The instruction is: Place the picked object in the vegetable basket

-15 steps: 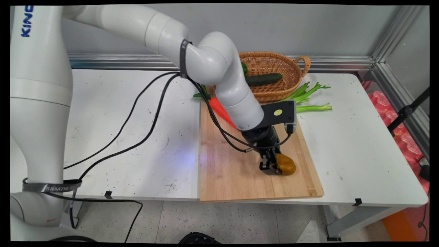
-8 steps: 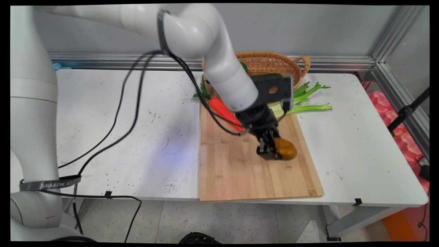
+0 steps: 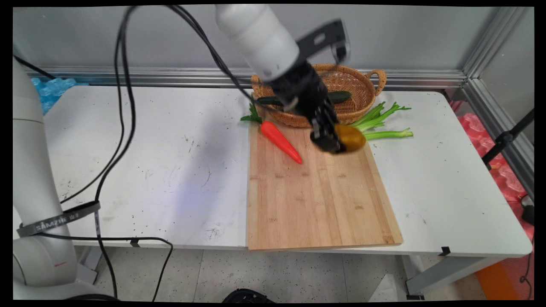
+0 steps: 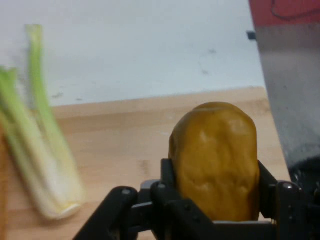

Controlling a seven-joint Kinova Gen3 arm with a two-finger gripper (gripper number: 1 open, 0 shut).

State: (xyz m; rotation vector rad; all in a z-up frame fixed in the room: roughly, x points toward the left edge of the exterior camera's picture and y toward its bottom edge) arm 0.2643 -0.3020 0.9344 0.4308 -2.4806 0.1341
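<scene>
The pincer (image 3: 337, 140) is clamped on a brown potato (image 3: 349, 138), holding it in the air above the far right part of the wooden cutting board (image 3: 315, 204) on the white worktop (image 3: 149, 162). Just behind it stands a wicker basket (image 3: 367, 96) with a cucumber (image 3: 341, 96) inside. Green celery stalks (image 3: 384, 123) lie just right of the potato, partly on the board's far corner. An orange carrot (image 3: 281, 141) lies near on the left, at the board's far left.
</scene>
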